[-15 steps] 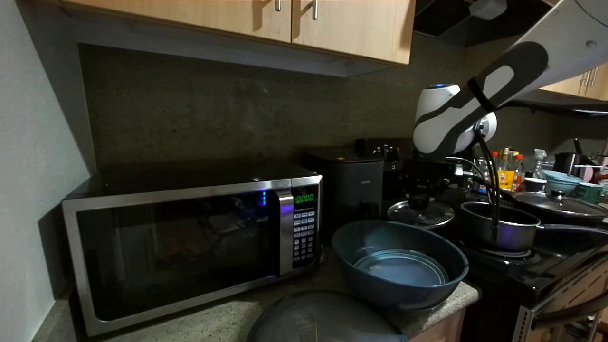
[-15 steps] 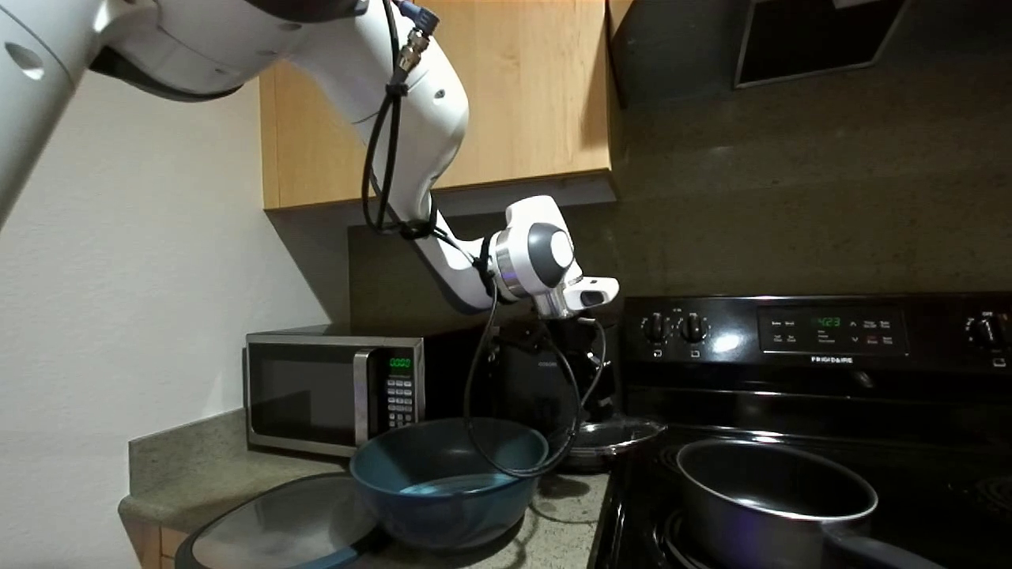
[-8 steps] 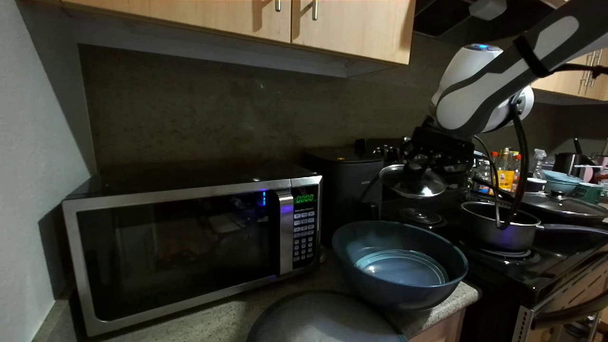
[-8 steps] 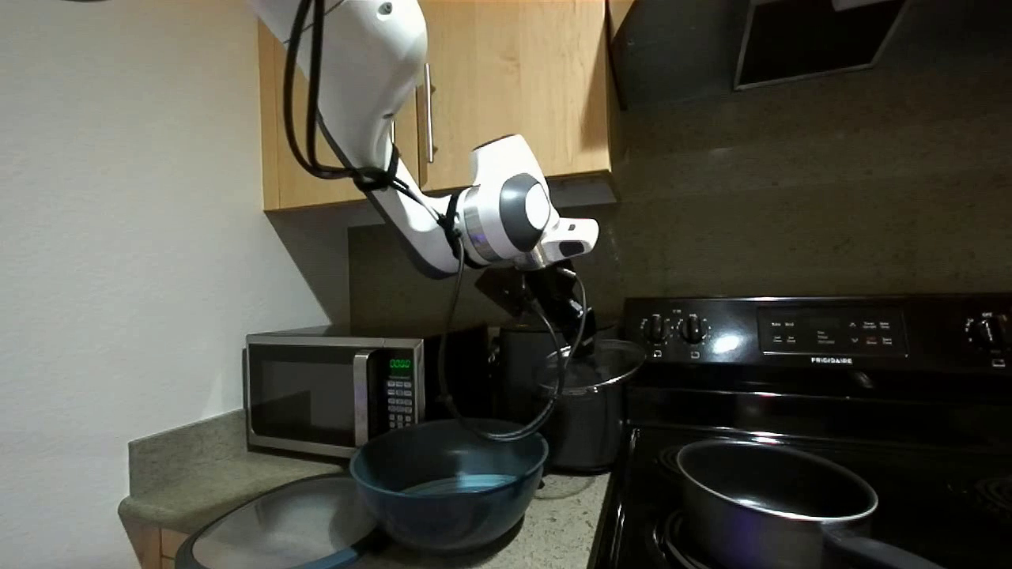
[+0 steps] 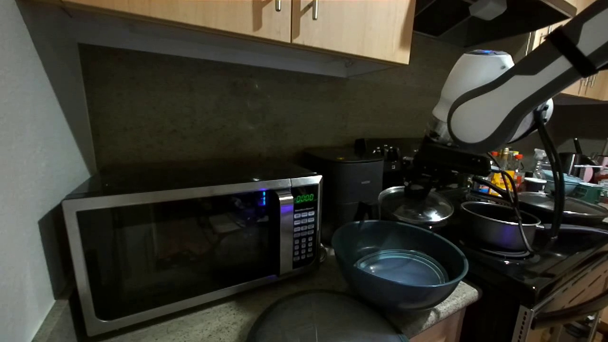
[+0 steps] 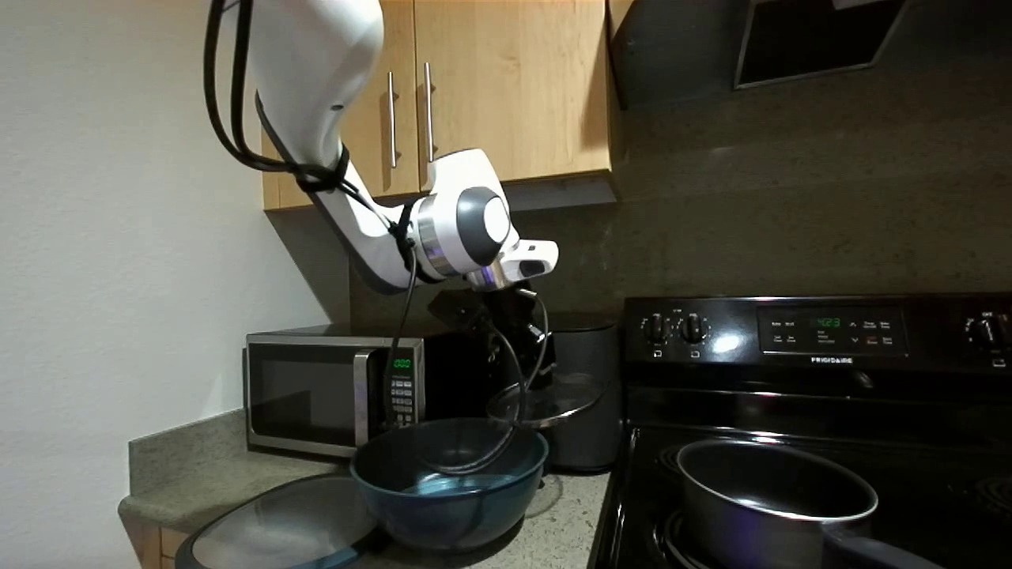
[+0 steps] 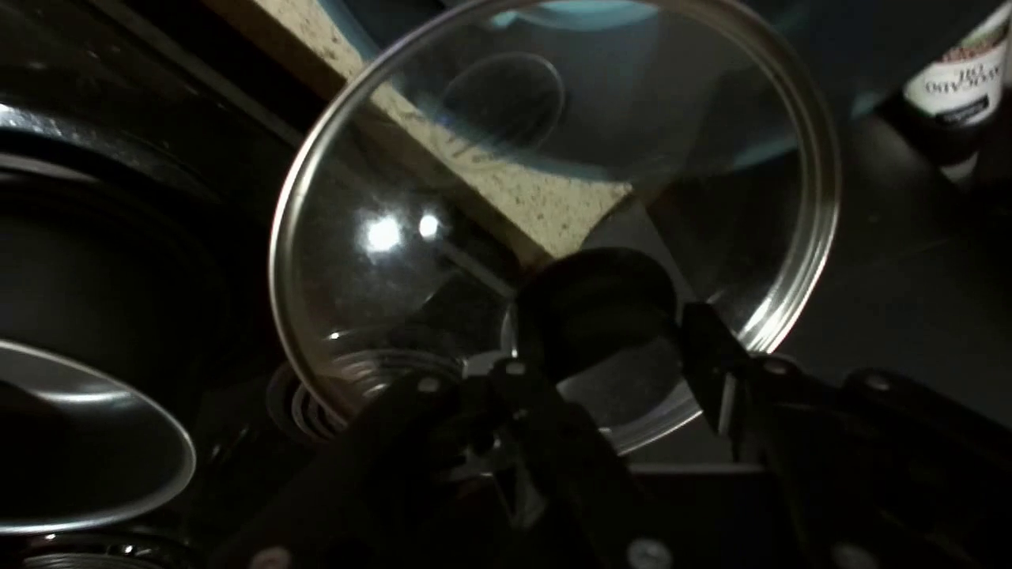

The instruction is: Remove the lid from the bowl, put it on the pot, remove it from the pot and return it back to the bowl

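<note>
The lid is round clear glass with a shiny rim and dark knob (image 7: 601, 300). My gripper (image 7: 597, 336) is shut on that knob and holds the lid (image 7: 466, 190) in the air. In both exterior views the lid (image 5: 420, 211) (image 6: 565, 399) hangs slightly tilted near the bowl's stove-side edge, in front of the dark appliance. The blue-grey bowl (image 5: 354, 273) (image 6: 451, 521) stands uncovered on the counter; it shows through the glass in the wrist view. The dark pot (image 5: 498, 232) (image 6: 759, 537) stands uncovered on a stove burner; its rim shows in the wrist view (image 7: 162, 412).
A large pale grey dome (image 5: 323, 320) leans beside the bowl. The microwave (image 5: 180, 251) and a dark tall appliance (image 5: 354, 185) stand behind. A lidded pan (image 5: 565, 204) is farther along the stove. A white-labelled bottle (image 7: 961, 87) stands near the bowl. Cabinets (image 6: 514, 87) hang above.
The lid, held in my gripper throughout, rose by the middle frames and has since come down and moved closer to the bowl. The bowl, pot and dome have not moved.
</note>
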Controlling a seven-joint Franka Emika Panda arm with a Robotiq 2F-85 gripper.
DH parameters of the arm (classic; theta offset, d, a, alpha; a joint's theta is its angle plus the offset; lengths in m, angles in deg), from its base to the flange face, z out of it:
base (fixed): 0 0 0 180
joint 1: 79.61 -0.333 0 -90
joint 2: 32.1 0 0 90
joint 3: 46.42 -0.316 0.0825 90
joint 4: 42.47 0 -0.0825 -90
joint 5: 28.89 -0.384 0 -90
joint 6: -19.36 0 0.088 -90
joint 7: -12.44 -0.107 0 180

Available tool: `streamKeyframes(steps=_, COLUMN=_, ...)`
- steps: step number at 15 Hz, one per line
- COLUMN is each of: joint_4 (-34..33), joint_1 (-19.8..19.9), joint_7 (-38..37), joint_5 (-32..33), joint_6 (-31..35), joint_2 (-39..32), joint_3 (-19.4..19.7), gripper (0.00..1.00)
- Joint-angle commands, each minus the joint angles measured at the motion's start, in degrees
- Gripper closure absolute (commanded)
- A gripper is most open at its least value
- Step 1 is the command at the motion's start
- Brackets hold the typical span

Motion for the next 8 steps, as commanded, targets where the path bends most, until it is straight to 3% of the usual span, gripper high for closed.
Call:
streamKeyframes(steps=1, joint_4=3.78, joint_1=1.34, joint_7=6.49, joint_5=-0.86, joint_6=-6.47, joint_2=2.38, joint_3=-3.99, gripper=0.78)
streamKeyframes(steps=3, joint_4=2.86, joint_1=1.89, joint_7=8.57, joint_5=-0.83, joint_6=-9.79, joint_2=1.08, joint_3=-4.83, gripper=0.78)
streamKeyframes(steps=4, joint_4=2.71, joint_1=2.08, joint_7=4.91, joint_5=-0.19, joint_6=-7.44, joint_2=0.1, joint_3=-5.23, gripper=0.53)
streamKeyframes(steps=8, joint_4=2.78, joint_1=2.29, joint_7=6.46, joint_5=-0.2, joint_6=-9.0, joint_2=0.0, joint_3=-5.51, gripper=0.53)
